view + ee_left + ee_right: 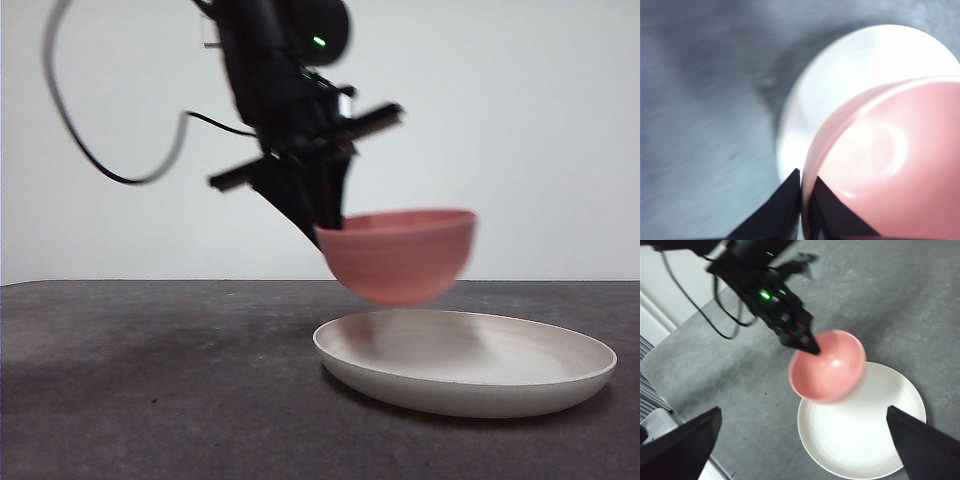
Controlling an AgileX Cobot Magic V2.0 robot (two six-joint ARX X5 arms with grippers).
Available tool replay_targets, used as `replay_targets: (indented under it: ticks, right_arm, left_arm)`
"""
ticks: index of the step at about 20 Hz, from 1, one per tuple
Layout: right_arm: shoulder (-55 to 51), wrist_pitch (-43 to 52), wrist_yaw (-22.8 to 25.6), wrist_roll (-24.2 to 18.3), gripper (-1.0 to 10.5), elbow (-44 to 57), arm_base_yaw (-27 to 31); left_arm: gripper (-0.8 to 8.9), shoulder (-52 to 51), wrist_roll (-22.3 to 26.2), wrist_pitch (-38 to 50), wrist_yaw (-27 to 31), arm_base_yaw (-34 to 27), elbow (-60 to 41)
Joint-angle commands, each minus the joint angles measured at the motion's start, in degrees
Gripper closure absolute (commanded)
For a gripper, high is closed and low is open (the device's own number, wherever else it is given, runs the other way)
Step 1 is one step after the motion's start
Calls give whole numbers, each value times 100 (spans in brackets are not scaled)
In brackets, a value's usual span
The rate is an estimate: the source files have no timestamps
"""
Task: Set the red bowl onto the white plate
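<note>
The red bowl [400, 262] is a salmon-pink deep bowl held in the air just above the left part of the white plate [520, 385], clear of it. My left gripper [325, 228] is shut on the bowl's rim, one jaw inside and one outside, as the left wrist view shows at the rim [801, 192]. The bowl [890, 160] fills the lower right of that view, with the plate [855, 70] beneath. In the right wrist view the bowl [827, 367] hangs over the plate's [865, 440] upper-left edge. My right gripper [805, 440] is open, high above the plate.
The dark grey table [150, 380] stretches left of the plate. A black cable [100, 160] hangs from the left arm. The table's edge and a pale floor [660, 315] show in the right wrist view.
</note>
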State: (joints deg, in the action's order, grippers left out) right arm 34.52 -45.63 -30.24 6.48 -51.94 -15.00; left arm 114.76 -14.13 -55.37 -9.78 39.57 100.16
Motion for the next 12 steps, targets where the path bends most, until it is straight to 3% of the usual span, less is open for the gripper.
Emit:
replay_targets:
  ticks: [1, 6, 12]
  right_arm:
    - [17, 42, -22, 81, 402, -87, -35]
    - [17, 42, -24, 85, 402, -87, -35]
    - [17, 48, -22, 103, 402, -87, -35]
  left_arm:
    - [799, 656, 17, -243, -2, 229, 723]
    - [799, 1541, 61, -645, -2, 485, 1762]
    - [799, 1851, 195, -852, 225, 518, 1847]
